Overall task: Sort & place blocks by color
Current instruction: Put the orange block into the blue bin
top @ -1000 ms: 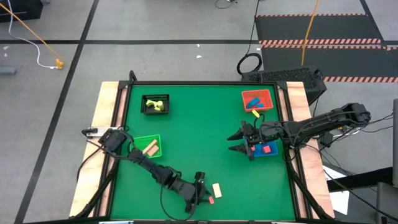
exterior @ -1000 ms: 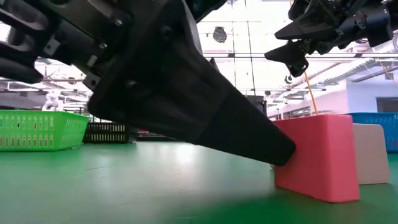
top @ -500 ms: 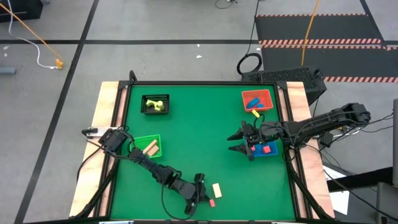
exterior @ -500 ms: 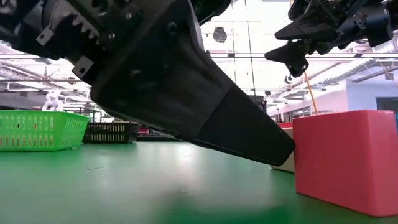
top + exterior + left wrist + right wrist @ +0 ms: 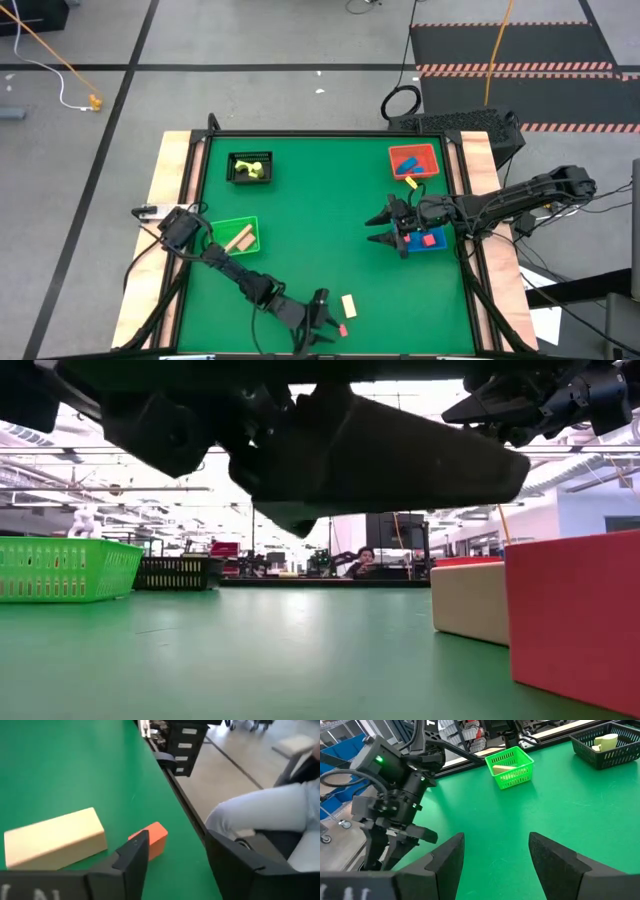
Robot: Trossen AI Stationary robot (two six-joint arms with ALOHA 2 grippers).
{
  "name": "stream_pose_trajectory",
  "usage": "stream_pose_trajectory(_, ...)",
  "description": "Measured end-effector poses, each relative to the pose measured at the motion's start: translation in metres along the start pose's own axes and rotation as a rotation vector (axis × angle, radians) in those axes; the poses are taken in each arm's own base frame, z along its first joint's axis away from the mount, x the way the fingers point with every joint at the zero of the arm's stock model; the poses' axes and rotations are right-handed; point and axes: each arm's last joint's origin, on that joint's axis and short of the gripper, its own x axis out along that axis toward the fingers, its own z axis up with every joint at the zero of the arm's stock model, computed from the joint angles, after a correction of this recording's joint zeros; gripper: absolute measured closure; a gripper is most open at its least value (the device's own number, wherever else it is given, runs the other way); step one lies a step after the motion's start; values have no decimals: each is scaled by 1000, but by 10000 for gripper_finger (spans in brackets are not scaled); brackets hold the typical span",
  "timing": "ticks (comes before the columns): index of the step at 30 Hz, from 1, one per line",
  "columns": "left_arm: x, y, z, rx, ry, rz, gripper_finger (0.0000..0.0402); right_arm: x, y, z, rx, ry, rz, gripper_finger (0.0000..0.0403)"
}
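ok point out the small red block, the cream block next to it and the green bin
small red block [image 5: 156,836], left wrist view, its top face
cream block [image 5: 55,837], left wrist view, its top face
green bin [image 5: 222,236], high view, bare floor inside

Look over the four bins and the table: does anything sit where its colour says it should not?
Yes. The red bin holds a blue block; the blue bin holds a red block. Colours are swapped.

I count four bins: black bin [image 5: 250,166], green bin [image 5: 238,236], red bin [image 5: 414,161], blue bin [image 5: 429,241]. Loose on the table, I count two blocks: one cream block [image 5: 349,305], one red block [image 5: 341,328]. Two arms.
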Motion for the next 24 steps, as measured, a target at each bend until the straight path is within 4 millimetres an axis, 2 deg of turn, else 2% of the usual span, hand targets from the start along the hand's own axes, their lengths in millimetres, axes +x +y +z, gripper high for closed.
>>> stream_pose_trajectory(3, 0, -2, 0, 52, -2, -3, 187, 0, 0, 0, 0, 0, 0, 188)
stream_pose_trajectory(8, 1, 10, 3, 65, -10, 22, 153, 0, 0, 0, 0, 0, 0, 188)
stream_pose_trajectory(14, 2, 17, 5, 206, 7, -35, 107, 0, 0, 0, 0, 0, 0, 188)
stream_pose_trajectory(18, 2, 23, 5, 249, 18, -74, 102, 0, 0, 0, 0, 0, 0, 188)
stream_pose_trajectory(24, 9, 36, 0, 284, 36, -106, 128, 0, 0, 0, 0, 0, 0, 188)
